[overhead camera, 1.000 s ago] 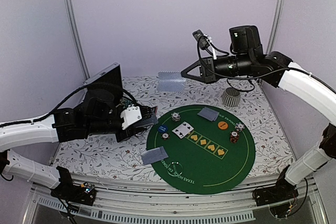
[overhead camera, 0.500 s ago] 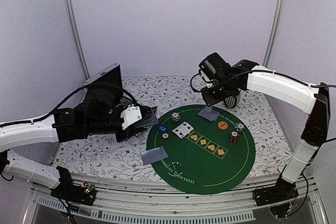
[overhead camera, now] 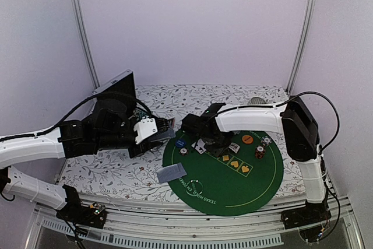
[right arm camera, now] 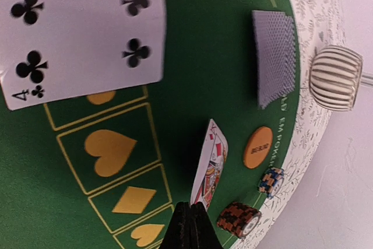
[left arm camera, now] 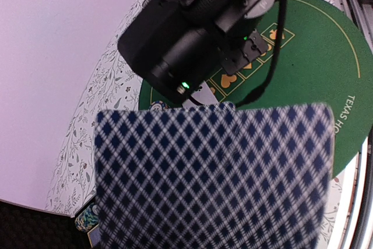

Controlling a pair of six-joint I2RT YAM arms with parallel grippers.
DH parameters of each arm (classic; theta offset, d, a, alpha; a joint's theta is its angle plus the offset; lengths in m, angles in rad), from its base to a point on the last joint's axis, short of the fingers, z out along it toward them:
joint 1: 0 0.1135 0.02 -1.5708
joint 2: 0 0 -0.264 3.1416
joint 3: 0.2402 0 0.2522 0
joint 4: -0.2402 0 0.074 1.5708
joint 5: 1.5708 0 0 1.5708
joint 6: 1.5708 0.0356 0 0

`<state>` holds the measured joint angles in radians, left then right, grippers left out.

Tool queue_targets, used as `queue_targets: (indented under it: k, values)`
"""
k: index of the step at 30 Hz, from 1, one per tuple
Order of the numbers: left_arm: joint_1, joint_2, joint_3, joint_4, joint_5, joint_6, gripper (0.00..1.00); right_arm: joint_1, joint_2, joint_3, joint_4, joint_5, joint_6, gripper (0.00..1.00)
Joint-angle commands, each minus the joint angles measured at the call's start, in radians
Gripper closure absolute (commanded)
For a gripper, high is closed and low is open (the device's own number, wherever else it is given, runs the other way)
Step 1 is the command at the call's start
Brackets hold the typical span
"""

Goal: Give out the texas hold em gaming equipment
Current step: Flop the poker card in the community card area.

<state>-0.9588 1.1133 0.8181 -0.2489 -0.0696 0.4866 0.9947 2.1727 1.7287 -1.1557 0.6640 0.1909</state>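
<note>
Over the green mat [overhead camera: 233,185], the right fingers [right arm camera: 189,225] were pinched shut on a face card [right arm camera: 210,164], held edge-on near the face-up four of clubs [right arm camera: 81,39]. Dealing the community row looked to be the step in hand. Next, the card would need laying flat on a printed box, then releasing. At the mat's left edge, the left fingers [overhead camera: 163,129] gripped the blue-checked deck [left arm camera: 213,173], its cards slightly offset.

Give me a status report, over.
Left gripper shut on deck. Right gripper shut on face card, tilted over mat. Four of clubs down; next slots bare.
</note>
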Motion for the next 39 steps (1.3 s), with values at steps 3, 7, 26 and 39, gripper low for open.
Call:
queue_targets:
  k: [3,7,26,39]
  values:
    - [0.011,-0.004,-0.004,0.02,-0.007,0.007,0.58,0.018,0.082,0.063,0.044,-0.207,-0.03,0.98]
    - [0.011,-0.006,-0.004,0.02,-0.007,0.006,0.58,0.014,0.076,0.057,0.138,-0.363,-0.043,0.98]
    - [0.011,-0.008,-0.007,0.019,-0.009,0.006,0.58,-0.06,0.113,0.097,0.203,-0.49,0.044,0.98]
    - [0.011,-0.01,-0.007,0.018,-0.009,0.007,0.57,-0.073,0.113,0.1,0.169,-0.478,0.076,0.98]
